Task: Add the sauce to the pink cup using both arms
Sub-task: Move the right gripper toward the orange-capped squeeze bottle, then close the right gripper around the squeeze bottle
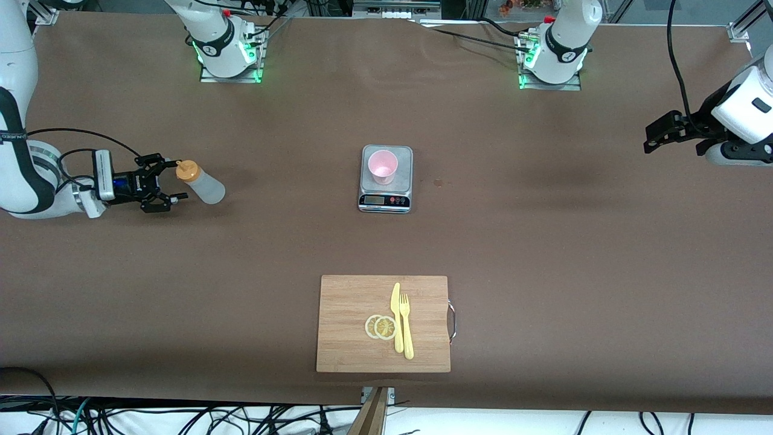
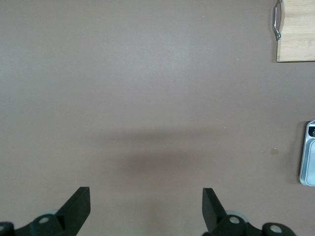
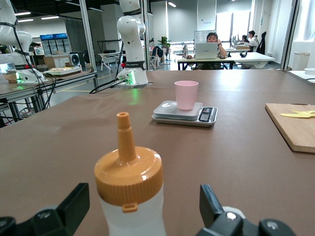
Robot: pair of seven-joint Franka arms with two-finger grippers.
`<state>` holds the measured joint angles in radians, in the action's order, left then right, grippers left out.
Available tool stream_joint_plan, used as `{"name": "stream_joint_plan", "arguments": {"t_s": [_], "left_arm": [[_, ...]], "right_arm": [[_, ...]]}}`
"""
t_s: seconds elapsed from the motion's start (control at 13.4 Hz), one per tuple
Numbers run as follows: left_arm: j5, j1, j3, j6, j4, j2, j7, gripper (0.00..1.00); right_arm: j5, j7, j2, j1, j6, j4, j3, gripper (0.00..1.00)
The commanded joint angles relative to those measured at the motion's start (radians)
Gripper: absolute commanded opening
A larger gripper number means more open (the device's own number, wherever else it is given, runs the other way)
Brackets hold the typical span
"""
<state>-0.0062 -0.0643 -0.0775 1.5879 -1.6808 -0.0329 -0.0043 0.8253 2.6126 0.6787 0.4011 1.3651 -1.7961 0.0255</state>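
Observation:
The sauce bottle (image 1: 204,187), translucent whitish with an orange nozzle cap, stands upright on the table toward the right arm's end. My right gripper (image 1: 174,180) is open, level with the bottle. In the right wrist view the bottle (image 3: 132,196) sits between the spread fingers of my right gripper (image 3: 143,194), and neither finger touches it. The pink cup (image 1: 383,166) stands upright on a small scale (image 1: 386,200) at the table's middle; it also shows in the right wrist view (image 3: 186,94). My left gripper (image 1: 655,136) is open and empty, up over bare table at the left arm's end; it also shows in the left wrist view (image 2: 146,196).
A wooden cutting board (image 1: 350,320) lies nearer to the front camera than the scale. It carries a yellow knife (image 1: 397,317), a yellow fork (image 1: 406,326) and two lemon slices (image 1: 380,327). The brown table between bottle and scale is bare.

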Motion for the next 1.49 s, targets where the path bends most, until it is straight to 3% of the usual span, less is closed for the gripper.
{"name": "stream_joint_plan", "arguments": {"t_s": [0.0,1.12,1.42], "left_arm": [[0.015,0.003,-0.002,-0.023,0.027,0.008,0.012,1.0],[0.015,0.005,-0.005,-0.032,0.027,0.007,0.007,1.0],[0.015,0.005,-0.005,-0.036,0.027,0.007,0.007,1.0]], "right_arm": [[0.032,0.007,-0.024,-0.004,0.016,-0.037,-0.009,0.99],[0.055,0.003,-0.024,-0.024,0.032,-0.068,-0.022,0.99],[0.055,0.003,-0.022,-0.024,0.037,-0.068,-0.022,0.87]]}}
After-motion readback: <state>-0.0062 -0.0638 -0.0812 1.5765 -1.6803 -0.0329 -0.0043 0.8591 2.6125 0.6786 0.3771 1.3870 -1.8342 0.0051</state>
